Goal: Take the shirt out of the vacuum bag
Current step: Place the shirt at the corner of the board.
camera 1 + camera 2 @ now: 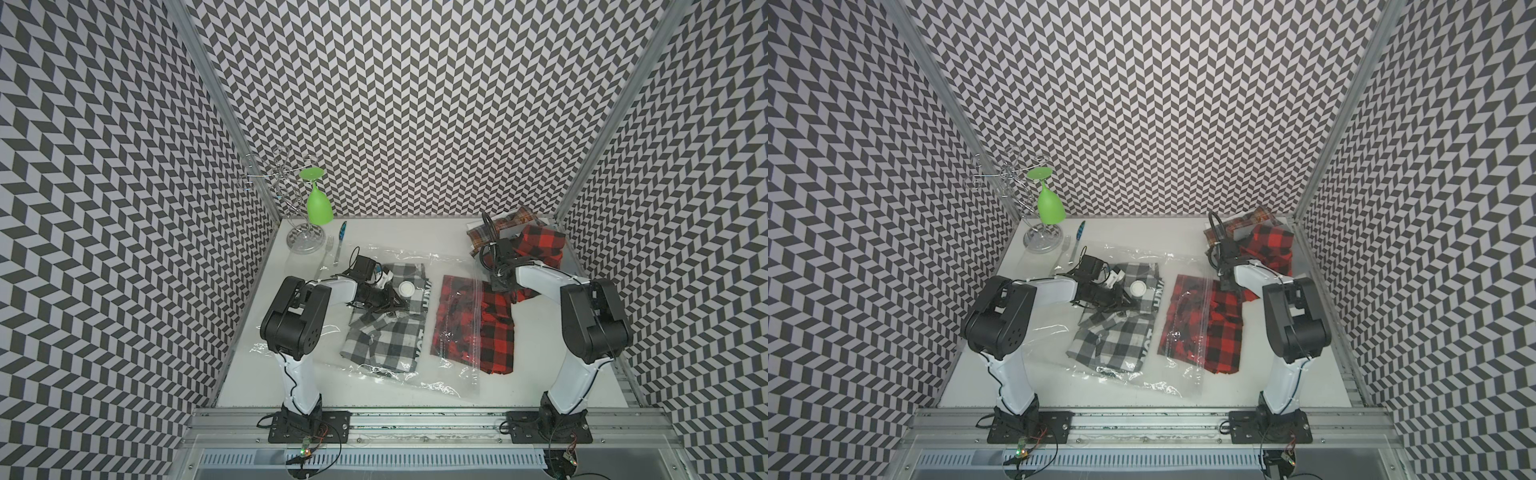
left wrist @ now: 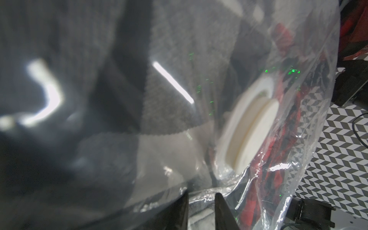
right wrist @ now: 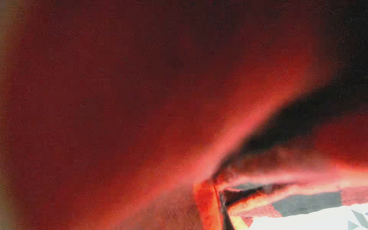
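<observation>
While left claw (image 2: 201, 199) clamps the vacuum bag (image 1: 432, 380), right claw (image 1: 498, 284) (state unclear) touches red shirt (image 1: 494, 332).

We held our left arm (image 1: 293, 324) bent inward, the left gripper (image 1: 390, 306) pinching the vacuum bag (image 1: 436, 382) film between near-closed jaws. Our right gripper (image 1: 500, 284) pointed steeply down, its jaws hidden from us.

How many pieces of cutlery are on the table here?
2. A fork lies by the base of the wire rack, and a blue-handled utensil lies right beside it, farther from the rack. More could be hidden under the bag.
</observation>
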Tool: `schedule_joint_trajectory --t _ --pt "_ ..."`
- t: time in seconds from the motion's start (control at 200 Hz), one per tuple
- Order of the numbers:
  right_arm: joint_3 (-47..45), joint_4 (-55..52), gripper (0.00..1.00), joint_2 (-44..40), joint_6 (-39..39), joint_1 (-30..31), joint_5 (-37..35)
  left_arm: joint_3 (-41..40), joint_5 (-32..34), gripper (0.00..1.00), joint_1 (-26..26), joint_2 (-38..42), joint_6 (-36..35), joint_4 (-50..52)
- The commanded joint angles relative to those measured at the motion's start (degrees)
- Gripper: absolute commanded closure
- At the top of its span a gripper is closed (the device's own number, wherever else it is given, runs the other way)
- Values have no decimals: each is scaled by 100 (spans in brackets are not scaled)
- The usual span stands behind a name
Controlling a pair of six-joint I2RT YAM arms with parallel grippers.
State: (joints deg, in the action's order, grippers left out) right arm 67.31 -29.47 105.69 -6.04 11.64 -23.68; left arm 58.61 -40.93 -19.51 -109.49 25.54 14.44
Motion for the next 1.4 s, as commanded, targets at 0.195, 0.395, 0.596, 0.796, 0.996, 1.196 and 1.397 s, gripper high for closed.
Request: schedule_joint_trajectory --t 0.195,0.395,0.596,0.796,0.996,1.196,1.397 --pt "-89 84 100 -69 -37 -183 237 -358 828 73 0 -355 -76 563" --pt "25 -18 100 -365 -91 -232 462 -330 823 73 8 -336 -94 612" --pt "134 -185 100 -803 -197 -241 704 -324 823 73 28 -338 -107 613" --pt "430 -457 100 -1069 -293 -319 1076 -302 823 73 28 -376 -98 625" --pt "996 -872 100 -1168 -380 -556 1511 -258 814 73 26 -398 -84 642" --pt "1573 -1151 100 -1396 -874 -1262 2564 -219 823 73 26 -398 -94 675" --pt "1925 -1351 100 -1542 -1086 -1733 3636 -201 814 73 33 -429 -84 675"
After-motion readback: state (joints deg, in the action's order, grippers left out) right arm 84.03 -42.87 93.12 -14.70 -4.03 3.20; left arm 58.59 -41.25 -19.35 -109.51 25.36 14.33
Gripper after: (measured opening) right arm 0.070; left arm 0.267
